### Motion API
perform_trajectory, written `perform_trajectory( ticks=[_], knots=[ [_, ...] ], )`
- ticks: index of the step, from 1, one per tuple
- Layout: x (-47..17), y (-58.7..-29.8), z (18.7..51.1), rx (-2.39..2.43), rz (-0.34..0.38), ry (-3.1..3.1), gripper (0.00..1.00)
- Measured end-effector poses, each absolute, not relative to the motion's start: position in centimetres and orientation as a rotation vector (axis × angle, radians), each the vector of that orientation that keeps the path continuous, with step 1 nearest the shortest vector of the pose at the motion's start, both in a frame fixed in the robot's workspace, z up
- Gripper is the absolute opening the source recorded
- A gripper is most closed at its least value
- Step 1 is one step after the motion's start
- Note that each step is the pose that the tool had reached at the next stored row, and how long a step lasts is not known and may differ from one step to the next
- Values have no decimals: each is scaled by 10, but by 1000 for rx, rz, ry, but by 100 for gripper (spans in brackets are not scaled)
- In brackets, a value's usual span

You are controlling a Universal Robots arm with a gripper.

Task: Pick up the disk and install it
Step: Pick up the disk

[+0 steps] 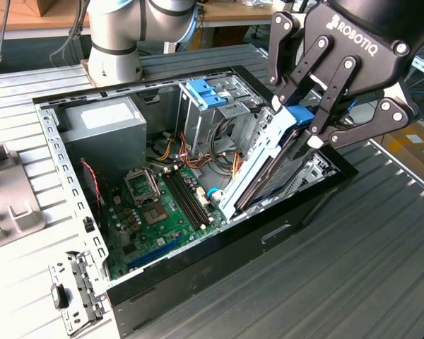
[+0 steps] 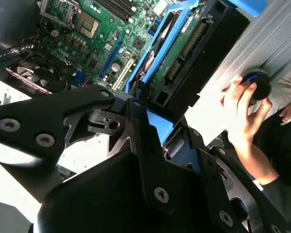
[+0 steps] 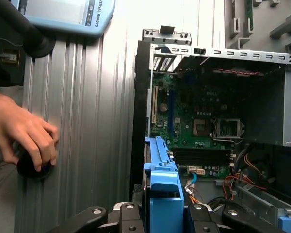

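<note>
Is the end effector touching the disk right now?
Touching. In the exterior view, the end effector is clamped on the blue tab of the disk, which tilts into the computer case.

Disk (image 1: 268,173): blue plastic rails, matt. Table (image 1: 381,268): ribbed grey metal. Gripper (image 1: 300,116): black, semi-gloss.

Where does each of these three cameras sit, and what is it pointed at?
Exterior view: off the arm, looking down into the open computer case; the tool grips the disk.
Second wrist view: on the arm, facing the disk and motherboard.
First wrist view: on the arm, facing the case.
Both wrist views share a person's hand.
</note>
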State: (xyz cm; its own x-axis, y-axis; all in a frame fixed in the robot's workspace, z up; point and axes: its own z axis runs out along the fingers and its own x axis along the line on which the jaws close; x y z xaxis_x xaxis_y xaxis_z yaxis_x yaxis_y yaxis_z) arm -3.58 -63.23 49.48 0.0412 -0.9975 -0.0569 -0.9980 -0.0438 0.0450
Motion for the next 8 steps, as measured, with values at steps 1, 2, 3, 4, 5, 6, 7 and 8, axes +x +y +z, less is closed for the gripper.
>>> perform_trajectory(
  ticks=[1,2,3,4,5,6,7,8],
  knots=[
    [-34,-632,495,-2262,113,2168,37],
    [-34,-632,495,-2262,113,2167,37],
    [-32,-632,495,-2262,113,2167,37],
    [-31,-632,495,-2262,113,2167,37],
    [-30,-632,494,-2262,113,2167,37],
    [-29,-632,494,-2262,113,2167,37],
    [-28,-632,494,-2262,113,2167,37],
    [-27,-632,494,-2262,113,2167,37]
  ],
)
